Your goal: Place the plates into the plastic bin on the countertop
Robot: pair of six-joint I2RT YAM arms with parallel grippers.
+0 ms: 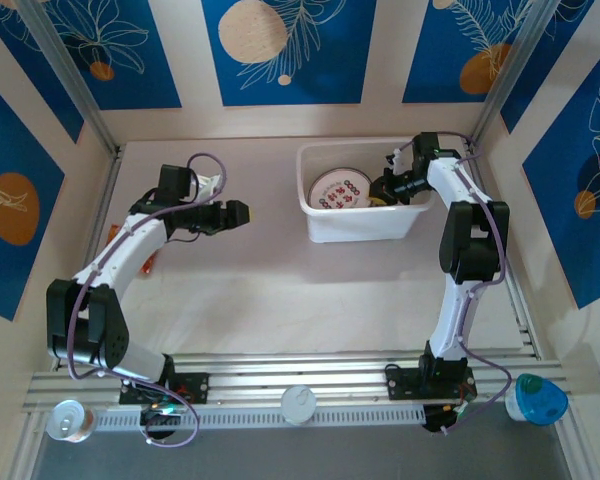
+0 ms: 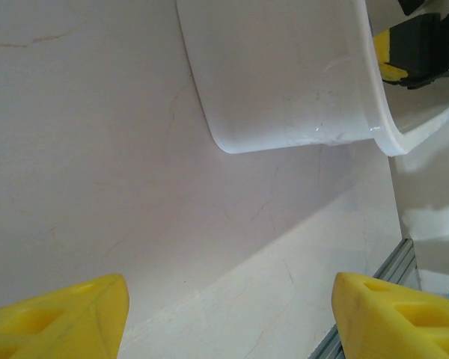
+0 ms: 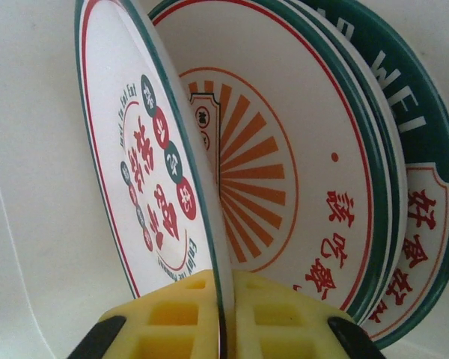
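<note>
The plates (image 3: 307,172) lie stacked inside the plastic bin (image 1: 355,225), the front one tilted up. The front plate (image 3: 146,172), green-rimmed with red and green printed discs, is pinched at its rim by the right gripper (image 3: 224,318), one yellow finger against each face. Behind it are a plate with an orange sunburst centre and a plate with a broad green band lettered in white. That makes at least three plates, and their overlapping rims prevent an exact count. In the top view a printed plate (image 1: 338,190) shows in the bin's left half, with the right arm entering over the right end.

The single bin sits on the surface (image 1: 280,300) just right of centre, close to the back wall. The left gripper (image 2: 228,318) hovers over bare surface left of the bin, fingers spread wide with nothing between them. The bin's outer wall stands between it and the plates.

There are two arms. An orange packet (image 1: 150,265) lies beside the left arm. Along the near rail (image 1: 310,365) are a can (image 1: 68,420), a white disc (image 1: 298,403) and a blue container (image 1: 538,400), one of each.
</note>
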